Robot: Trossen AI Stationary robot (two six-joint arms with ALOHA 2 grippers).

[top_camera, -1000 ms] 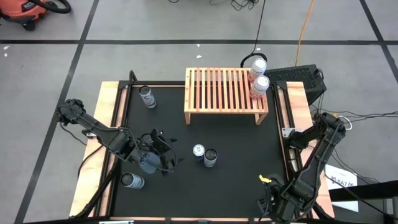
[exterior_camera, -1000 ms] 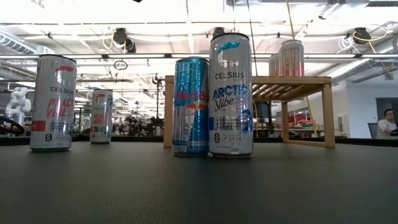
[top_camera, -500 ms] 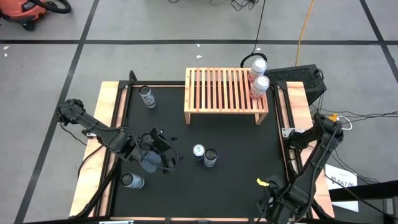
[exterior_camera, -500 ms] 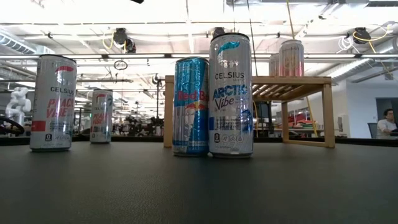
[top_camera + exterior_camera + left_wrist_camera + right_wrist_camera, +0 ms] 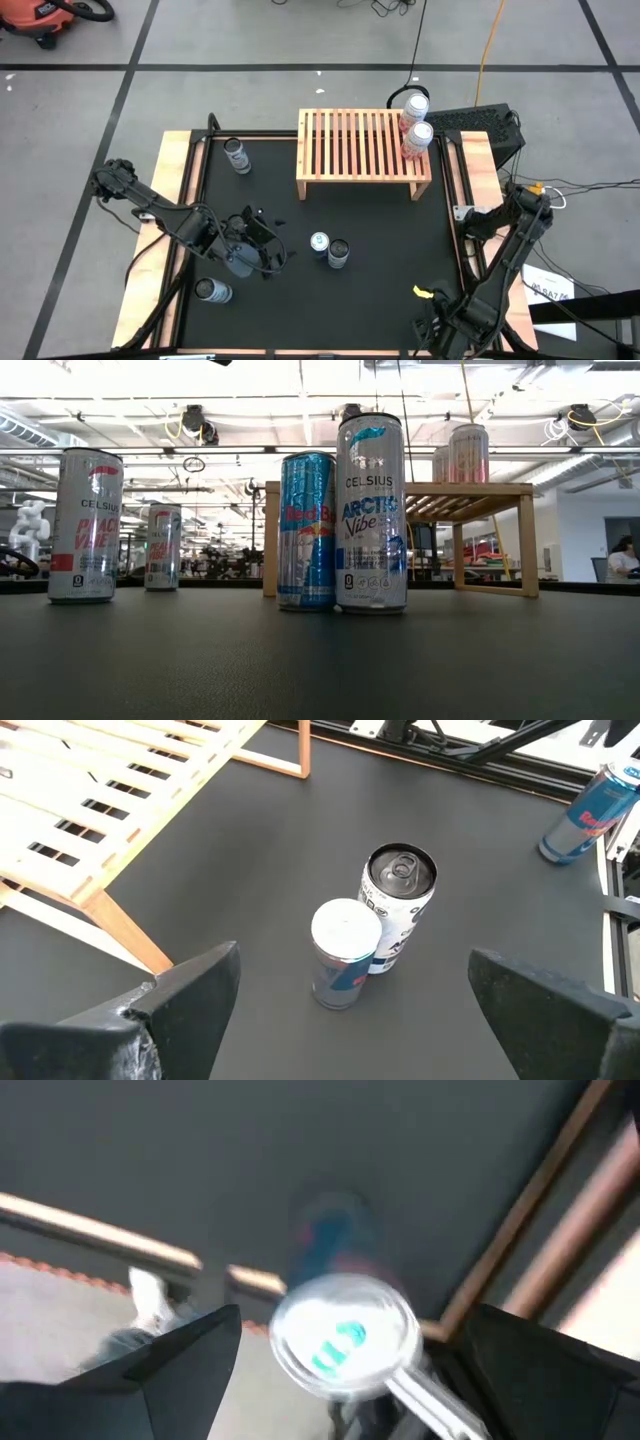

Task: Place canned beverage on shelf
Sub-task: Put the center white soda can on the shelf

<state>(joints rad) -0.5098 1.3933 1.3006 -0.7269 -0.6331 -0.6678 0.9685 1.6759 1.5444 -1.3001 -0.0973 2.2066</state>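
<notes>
The light-wood slatted shelf (image 5: 363, 148) stands at the table's far side, with two cans (image 5: 416, 122) upright on its right end. A blue can (image 5: 319, 243) and a silver Celsius can (image 5: 339, 252) stand side by side mid-table. My left gripper (image 5: 262, 238) hangs open to their left, pointing at them (image 5: 345, 950) from a distance. My right gripper (image 5: 355, 1320) is open at the near right corner and points down over another blue can (image 5: 345, 1335). That can's top shows blurred between the fingers, and no touch shows.
One can (image 5: 237, 155) stands at the far left of the black mat and another (image 5: 213, 291) at the near left. Wooden borders and black rails (image 5: 455, 190) frame the mat. The mat between the middle cans and the near right can lies bare.
</notes>
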